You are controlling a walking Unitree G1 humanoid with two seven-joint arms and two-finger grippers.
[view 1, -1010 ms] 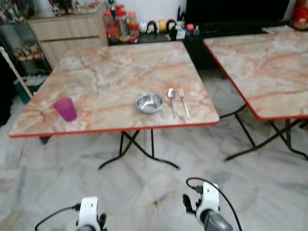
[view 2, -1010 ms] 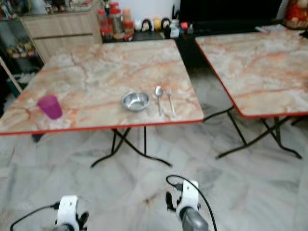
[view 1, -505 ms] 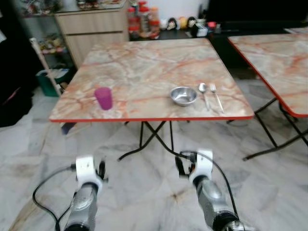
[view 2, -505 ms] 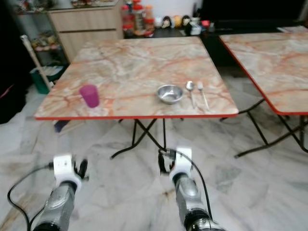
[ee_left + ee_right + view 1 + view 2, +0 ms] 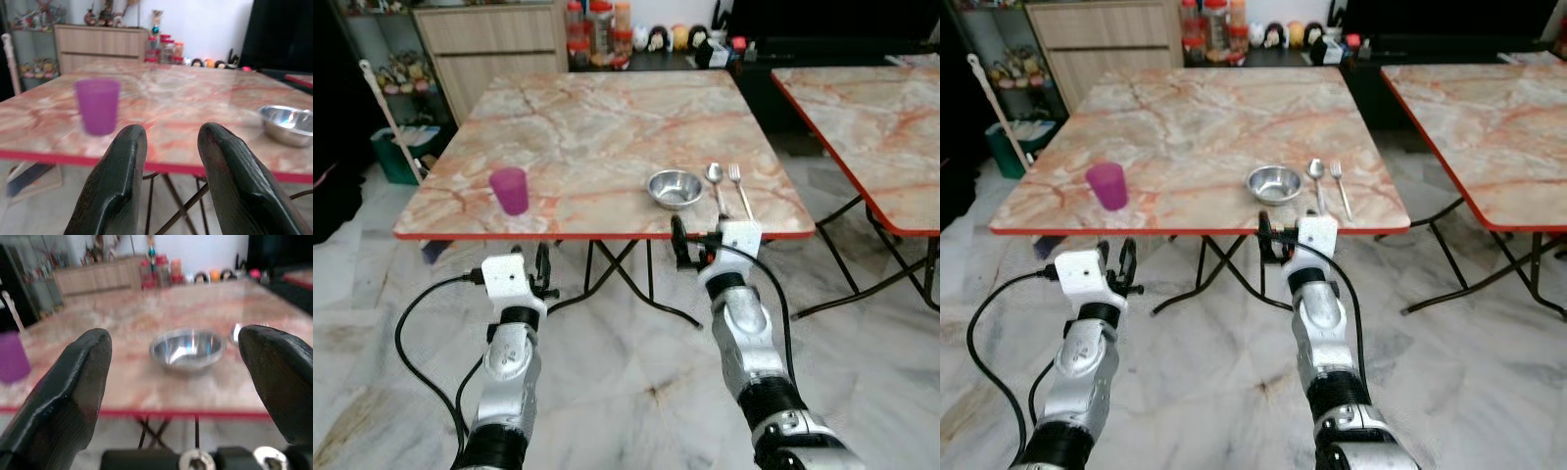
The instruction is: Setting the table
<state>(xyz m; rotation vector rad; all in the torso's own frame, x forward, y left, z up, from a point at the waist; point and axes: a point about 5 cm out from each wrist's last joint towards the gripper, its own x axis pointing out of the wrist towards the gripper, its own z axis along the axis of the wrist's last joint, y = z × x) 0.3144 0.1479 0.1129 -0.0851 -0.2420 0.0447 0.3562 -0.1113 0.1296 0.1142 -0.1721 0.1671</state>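
- Surface (image 5: 607,127): square marble-pattern top with a red edge on black folding legs, standing on a pale marble floor (image 5: 607,392).
- Purple cup (image 5: 509,190): upright near the surface's front left corner, well apart from the other tableware.
- Steel bowl (image 5: 674,188): upright near the front right of the surface — empty as far as can be seen.
- Spoon (image 5: 716,184) lies just right of the bowl, handle toward the front edge; fork (image 5: 740,190) lies just right of the spoon, parallel to it.
- Left gripper (image 5: 168,161): raised in front of the surface's front edge, above the level of the top, in line with the purple cup. Fingers (image 5: 117,191) parted by a moderate gap, nothing between them. In the left wrist view the cup sits beyond the near edge, the bowl off to one side.
- Right gripper (image 5: 181,382): raised just short of the front edge, facing the bowl. Fingers (image 5: 73,382) spread wide, holding nothing — the bowl shows in the gap between them, beyond the red edge.
- Second surface (image 5: 871,117) of the same pattern stands to the right, apart from the first.
- Wooden cabinet (image 5: 489,44) behind the first surface on the left; jars with red lids (image 5: 597,24) and small items along the back wall.
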